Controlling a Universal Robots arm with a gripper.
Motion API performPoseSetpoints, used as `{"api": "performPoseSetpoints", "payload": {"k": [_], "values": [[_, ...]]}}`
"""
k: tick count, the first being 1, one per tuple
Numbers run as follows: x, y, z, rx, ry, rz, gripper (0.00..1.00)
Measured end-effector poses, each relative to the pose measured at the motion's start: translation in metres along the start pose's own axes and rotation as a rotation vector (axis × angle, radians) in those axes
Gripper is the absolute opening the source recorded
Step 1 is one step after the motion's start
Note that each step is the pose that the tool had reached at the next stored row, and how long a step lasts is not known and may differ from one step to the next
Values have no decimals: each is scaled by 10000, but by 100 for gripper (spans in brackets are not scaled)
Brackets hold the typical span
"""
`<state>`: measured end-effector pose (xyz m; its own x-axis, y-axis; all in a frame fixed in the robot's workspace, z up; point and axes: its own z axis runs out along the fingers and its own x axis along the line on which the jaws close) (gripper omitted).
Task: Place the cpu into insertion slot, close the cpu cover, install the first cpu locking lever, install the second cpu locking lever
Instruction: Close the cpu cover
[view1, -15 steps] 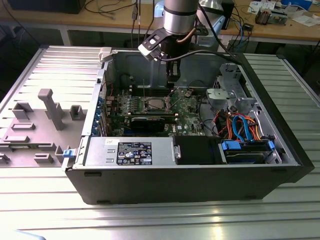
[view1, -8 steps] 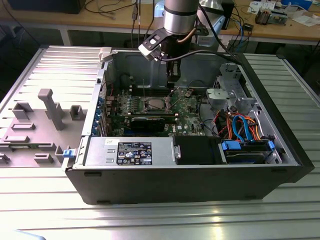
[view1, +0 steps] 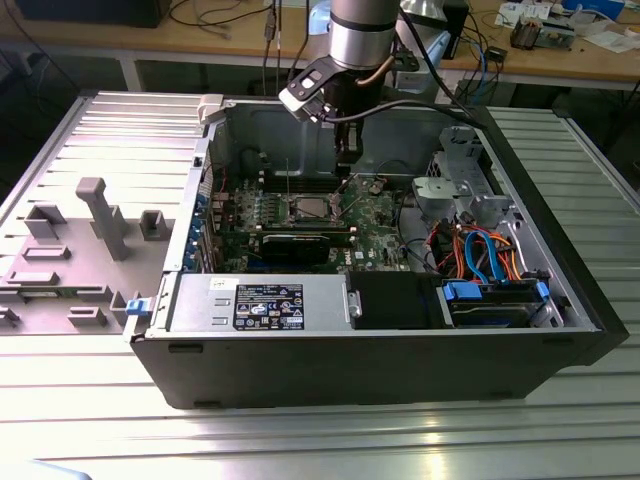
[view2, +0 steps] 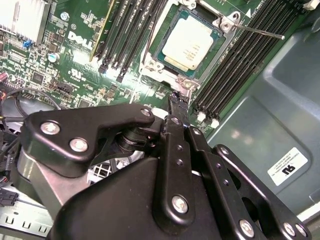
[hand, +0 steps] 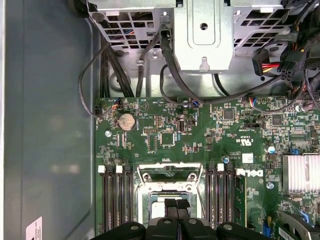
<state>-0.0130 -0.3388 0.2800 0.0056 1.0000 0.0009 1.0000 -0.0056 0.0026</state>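
Note:
The cpu (view2: 189, 42), a silvery square chip, lies in the insertion slot (view2: 150, 57) on the green motherboard. In the exterior view the cpu (view1: 308, 208) sits mid-board. A silvery windowed frame, the cpu cover (hand: 170, 172), is at the slot's edge; I cannot tell whether it lies flat or stands raised. A thin locking lever (view2: 255, 31) sticks out sideways from the slot's corner. My gripper (view2: 176, 100) hangs just above the slot's rim, fingers shut together with nothing visible between them. The gripper (hand: 176, 202) covers part of the slot, and the gripper (view1: 345, 150) reaches down into the case.
The open computer case (view1: 560, 300) lies on a ribbed metal table. Long black memory slots (hand: 116, 200) flank the socket. A metal drive cage (view1: 460, 180), bundled cables (view1: 480, 250) and the labelled power supply box (view1: 260, 300) crowd the case. Grey fixtures (view1: 100, 215) stand at the exterior view's left.

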Motion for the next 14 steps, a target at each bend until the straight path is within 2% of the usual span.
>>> {"api": "performPoseSetpoints", "payload": {"k": [14], "values": [[0,22,0,0,0,1,11]]}}
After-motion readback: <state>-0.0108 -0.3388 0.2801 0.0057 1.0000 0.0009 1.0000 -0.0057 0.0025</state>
